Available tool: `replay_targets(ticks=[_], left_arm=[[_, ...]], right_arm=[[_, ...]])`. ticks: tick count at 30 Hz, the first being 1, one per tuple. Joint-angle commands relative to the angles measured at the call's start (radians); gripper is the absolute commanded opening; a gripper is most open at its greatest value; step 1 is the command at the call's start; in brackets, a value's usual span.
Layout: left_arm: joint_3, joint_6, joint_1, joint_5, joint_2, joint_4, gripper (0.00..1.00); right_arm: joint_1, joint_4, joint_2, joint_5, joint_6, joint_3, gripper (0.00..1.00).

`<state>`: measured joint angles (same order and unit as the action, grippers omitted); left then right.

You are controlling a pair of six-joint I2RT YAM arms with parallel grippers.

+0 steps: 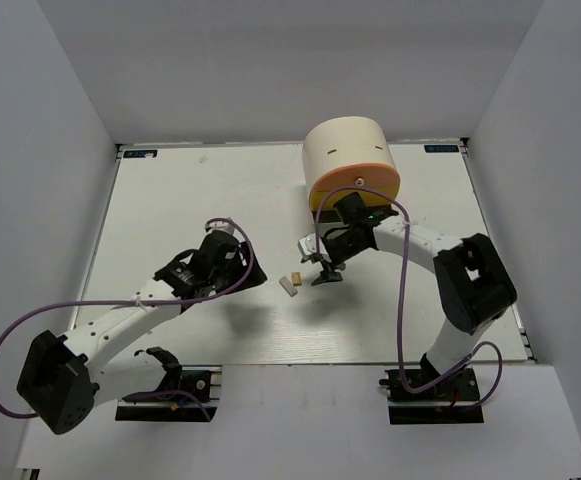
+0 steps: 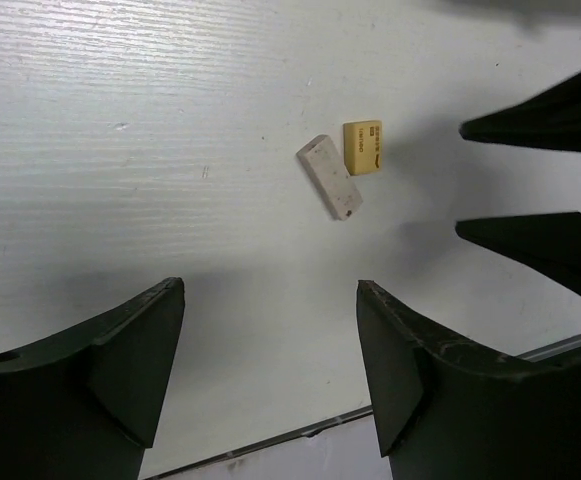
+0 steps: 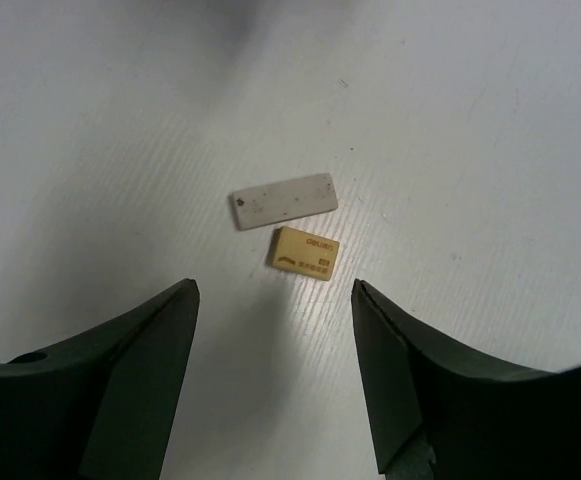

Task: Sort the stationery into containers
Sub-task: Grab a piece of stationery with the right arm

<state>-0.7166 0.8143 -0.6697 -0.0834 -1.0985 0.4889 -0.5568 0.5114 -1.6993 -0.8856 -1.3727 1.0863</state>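
A white eraser (image 1: 289, 285) and a tan eraser (image 1: 297, 277) lie side by side on the white table, apart from both grippers. In the right wrist view the white eraser (image 3: 283, 200) and the tan eraser (image 3: 305, 252) lie just ahead of my open, empty right gripper (image 3: 275, 300), which hovers above them (image 1: 326, 270). My left gripper (image 2: 270, 330) is open and empty, left of the erasers (image 2: 330, 177) (image 2: 362, 147) and back from them (image 1: 242, 268). The cream organizer (image 1: 348, 148) with an orange drawer front (image 1: 355, 186) stands at the back. Highlighters, pencil and pen are out of view.
The right gripper's dark fingers (image 2: 545, 115) show at the right of the left wrist view. The right arm (image 1: 420, 240) reaches across in front of the organizer. The table's near edge (image 2: 270, 445) runs just behind the left gripper.
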Motion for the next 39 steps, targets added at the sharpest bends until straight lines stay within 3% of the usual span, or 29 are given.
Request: replay_targets(ticks=[1, 13, 19, 26, 30, 39], left_arm=[[0.037, 0.000, 0.002, -0.009, 0.044, -0.027, 0.80], [0.121, -0.056, 0.002, 0.001, 0.137, -0.069, 0.82], [0.131, -0.056, 0.002, 0.001, 0.137, -0.078, 0.82], [0.140, -0.056, 0.002, 0.001, 0.146, -0.087, 0.84], [0.140, -0.099, 0.002, 0.039, 0.146, -0.137, 0.84], [0.181, -0.260, 0.002, 0.157, 0.111, -0.335, 0.92]], right_arm=[[-0.031, -0.028, -0.034, 0.088, 0.037, 0.052, 0.68], [-0.146, -0.197, -0.138, 0.306, 0.311, 0.073, 0.68], [-0.172, -0.264, -0.166, 0.396, 0.359, 0.066, 0.68], [-0.172, -0.231, -0.186, 0.415, 0.356, 0.069, 0.51], [-0.170, -0.191, -0.171, 0.395, 0.319, 0.066, 0.29], [-0.141, -0.168, 0.127, 0.402, 0.285, -0.018, 0.20]])
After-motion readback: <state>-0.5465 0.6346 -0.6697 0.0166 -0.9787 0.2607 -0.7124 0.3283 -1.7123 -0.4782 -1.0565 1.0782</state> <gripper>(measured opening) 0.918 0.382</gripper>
